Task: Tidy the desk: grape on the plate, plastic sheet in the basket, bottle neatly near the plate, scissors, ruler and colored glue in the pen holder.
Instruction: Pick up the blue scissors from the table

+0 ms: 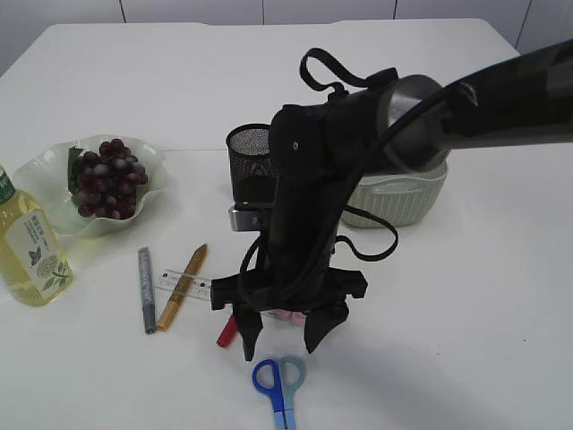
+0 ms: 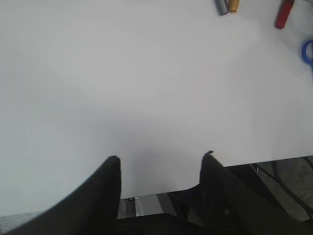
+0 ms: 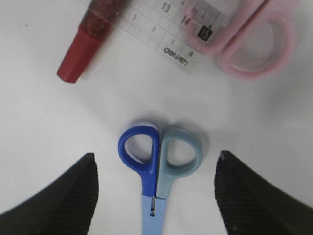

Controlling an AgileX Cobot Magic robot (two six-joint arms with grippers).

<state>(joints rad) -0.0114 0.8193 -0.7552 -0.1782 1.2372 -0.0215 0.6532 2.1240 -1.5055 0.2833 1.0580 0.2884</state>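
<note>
Bright, even overhead light, white bench (image 1: 466, 296) near blown out, soft faint shadows, wrist views slightly blurred

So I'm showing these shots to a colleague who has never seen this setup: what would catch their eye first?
Probably the big black right arm filling the middle of the exterior view, its open right gripper poised over the blue scissors near the front edge. Next, the dark grapes on the pale plate at the left, with the yellow bottle beside it. Behind the arm stand the black mesh pen holder and the pale basket.
</note>
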